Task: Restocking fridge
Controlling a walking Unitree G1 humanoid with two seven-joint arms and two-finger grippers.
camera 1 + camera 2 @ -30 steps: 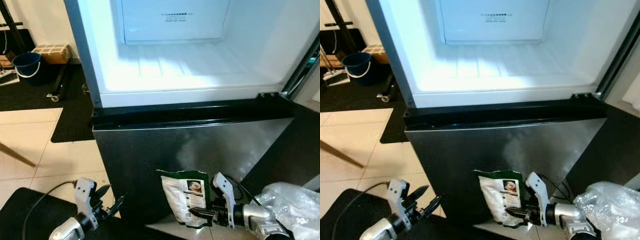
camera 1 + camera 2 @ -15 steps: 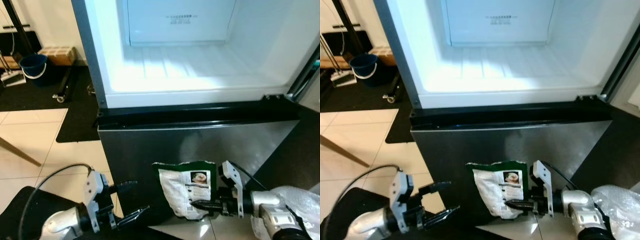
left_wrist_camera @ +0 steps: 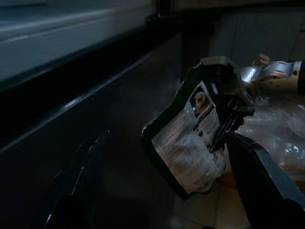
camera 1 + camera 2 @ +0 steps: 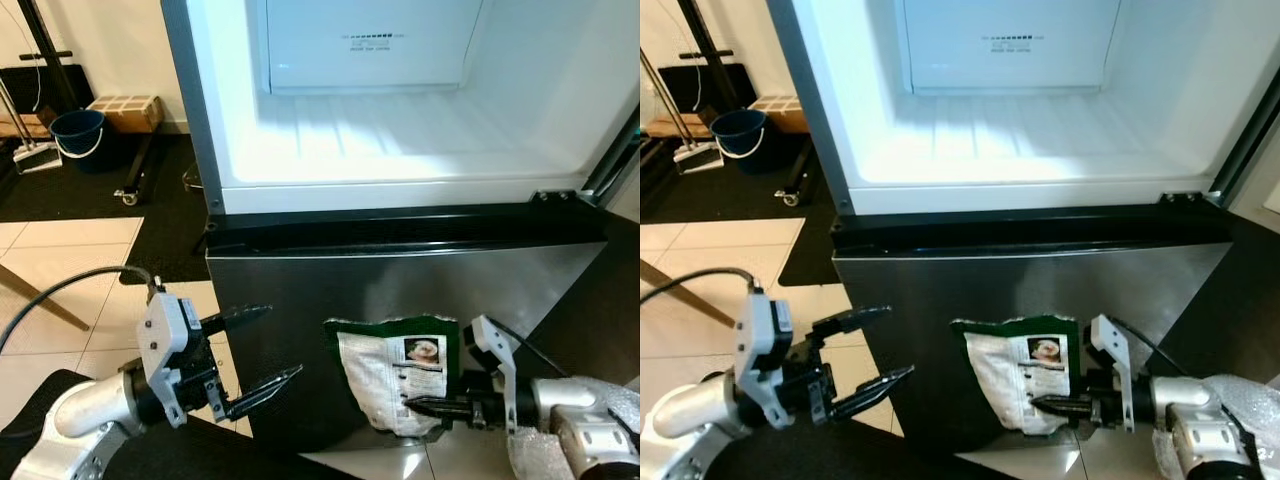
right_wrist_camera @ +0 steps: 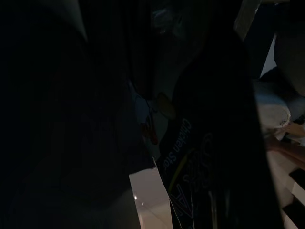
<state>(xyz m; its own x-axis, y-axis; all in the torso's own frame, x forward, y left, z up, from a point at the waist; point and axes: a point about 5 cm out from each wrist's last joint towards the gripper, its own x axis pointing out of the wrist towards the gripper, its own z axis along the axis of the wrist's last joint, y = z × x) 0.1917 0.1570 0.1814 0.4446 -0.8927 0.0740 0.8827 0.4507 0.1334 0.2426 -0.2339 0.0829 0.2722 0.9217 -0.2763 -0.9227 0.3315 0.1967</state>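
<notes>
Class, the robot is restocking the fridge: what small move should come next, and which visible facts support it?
Probably raise the right gripper, shut on the green-and-white packet, toward the open lit fridge compartment: the packet hangs low before the closed steel door, while the left gripper is open and holds nothing.
</notes>
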